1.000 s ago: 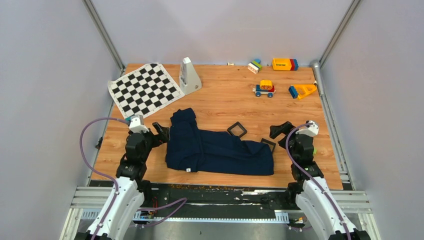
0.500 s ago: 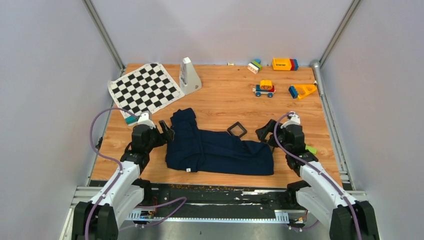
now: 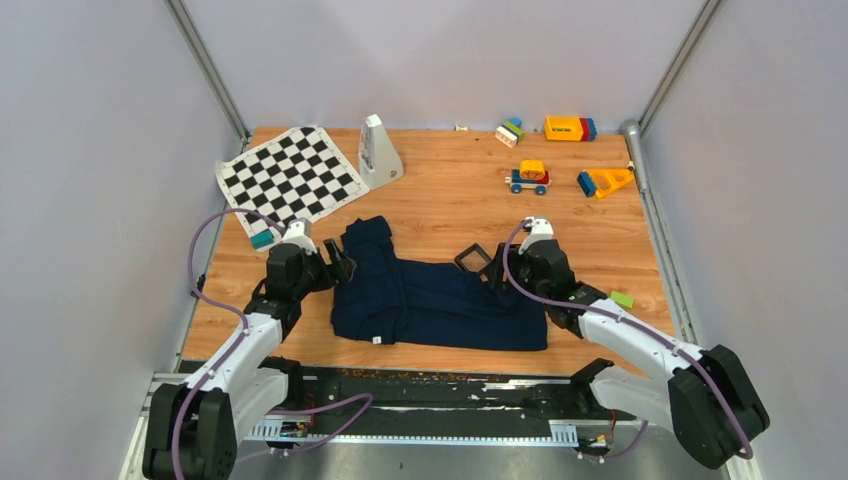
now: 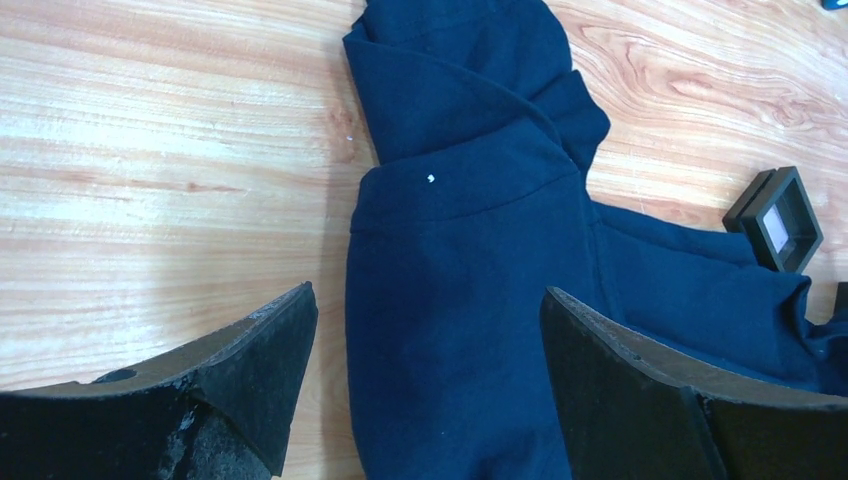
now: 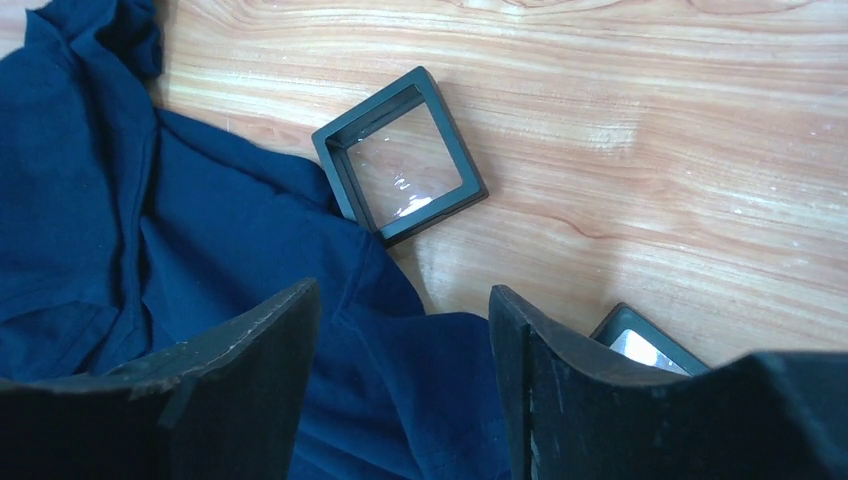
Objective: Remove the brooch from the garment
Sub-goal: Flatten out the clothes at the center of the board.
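Left wrist view says you're barely started. The left gripper (image 4: 430, 300) hangs over the garment (image 4: 460, 240) with its jaws apart and nothing in them, cloth straight below and ahead. Right gripper (image 5: 405, 295) is spread too and empty, with the garment's edge under one finger and a black frame (image 5: 400, 155) just ahead on the table (image 5: 650, 150). I can't pick out the brooch anywhere. There's a tiny white speck (image 4: 430, 179) ahead of the left gripper that could be it, can't tell. So nothing's off yet: finding, gripping and unpinning it are all left.
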Robot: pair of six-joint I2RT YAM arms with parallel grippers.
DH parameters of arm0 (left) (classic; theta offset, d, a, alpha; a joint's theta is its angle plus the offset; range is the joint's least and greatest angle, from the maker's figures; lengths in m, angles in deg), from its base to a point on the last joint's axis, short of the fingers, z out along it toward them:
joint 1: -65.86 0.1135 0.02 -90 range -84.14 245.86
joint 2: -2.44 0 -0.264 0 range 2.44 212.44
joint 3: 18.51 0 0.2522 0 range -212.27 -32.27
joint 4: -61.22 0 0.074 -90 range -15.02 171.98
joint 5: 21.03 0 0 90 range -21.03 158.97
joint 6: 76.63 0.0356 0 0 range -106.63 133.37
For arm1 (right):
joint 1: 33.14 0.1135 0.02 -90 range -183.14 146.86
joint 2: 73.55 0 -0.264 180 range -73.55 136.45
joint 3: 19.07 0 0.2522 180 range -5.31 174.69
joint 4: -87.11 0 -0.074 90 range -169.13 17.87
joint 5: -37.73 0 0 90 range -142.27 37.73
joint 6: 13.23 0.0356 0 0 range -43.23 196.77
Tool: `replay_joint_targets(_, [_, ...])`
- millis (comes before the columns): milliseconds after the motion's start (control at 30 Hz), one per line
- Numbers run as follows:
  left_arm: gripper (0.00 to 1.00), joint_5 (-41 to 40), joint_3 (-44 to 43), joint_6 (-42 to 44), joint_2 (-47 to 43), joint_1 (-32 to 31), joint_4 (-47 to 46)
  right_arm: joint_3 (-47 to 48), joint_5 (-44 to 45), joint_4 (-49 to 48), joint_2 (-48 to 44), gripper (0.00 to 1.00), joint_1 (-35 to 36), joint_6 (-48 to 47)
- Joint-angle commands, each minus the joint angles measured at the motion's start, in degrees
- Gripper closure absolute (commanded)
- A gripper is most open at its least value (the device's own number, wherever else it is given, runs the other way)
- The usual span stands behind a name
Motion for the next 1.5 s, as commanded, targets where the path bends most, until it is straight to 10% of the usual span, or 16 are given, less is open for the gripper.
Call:
replay_joint_targets(0, [0.11, 2.0, -2.4, 1.2, 0.5, 0.1, -2.6, 3.4, 1.6, -0.5, 2.0, 0.38, 1.3, -3.8])
replay_joint_targets(667, [0.12, 2.2, -1.3, 1.1, -2.3, 0.1, -3.0, 12.2, 13.9, 12.3, 14.7, 0.50, 12.1, -0.8])
replay_joint_targets(900, [0.12, 2.9, -1.5, 1.3, -1.7, 0.0, -3.4, 12.0, 14.2, 16.0, 12.7, 1.00, 13.9, 1.2])
replay_joint_targets(1467, [0.15, 2.0, -2.9, 5.2, -2.1, -10.4, -6.2, 31.1, 1.2, 26.7, -3.3, 1.00, 14.2, -0.7])
